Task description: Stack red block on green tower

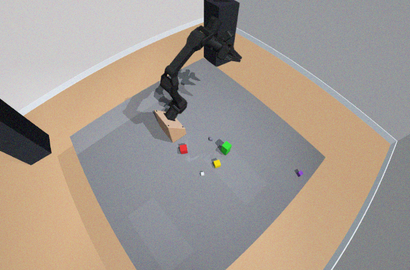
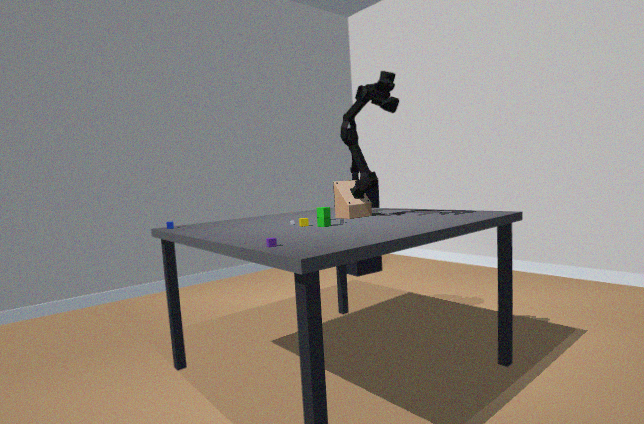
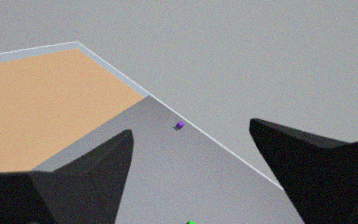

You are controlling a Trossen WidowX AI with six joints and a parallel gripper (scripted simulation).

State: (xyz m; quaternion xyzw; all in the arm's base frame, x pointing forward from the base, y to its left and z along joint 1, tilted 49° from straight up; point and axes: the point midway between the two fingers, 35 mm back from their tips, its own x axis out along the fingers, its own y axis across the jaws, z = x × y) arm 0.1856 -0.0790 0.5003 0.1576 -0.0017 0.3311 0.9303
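Note:
The red block (image 1: 183,149) lies on the grey table near the front of the arm's wooden base. I cannot make it out in the exterior view, and it is outside the wrist view. The green tower (image 1: 226,148) (image 2: 323,217) (image 3: 191,222) stands upright, two blocks high, to the right of the red block in the top view. Only its top edge shows in the wrist view. My gripper (image 3: 192,130) is open and empty, its two dark fingers wide apart. It is raised high above the table, well away from both the red block and the tower.
A yellow block (image 1: 217,163) (image 2: 303,222) lies near the tower. A small white cube (image 1: 202,173) and a small grey cube (image 1: 210,139) are nearby. A purple block (image 1: 300,173) (image 2: 271,242) (image 3: 180,125) and a blue block (image 2: 170,225) lie near table edges.

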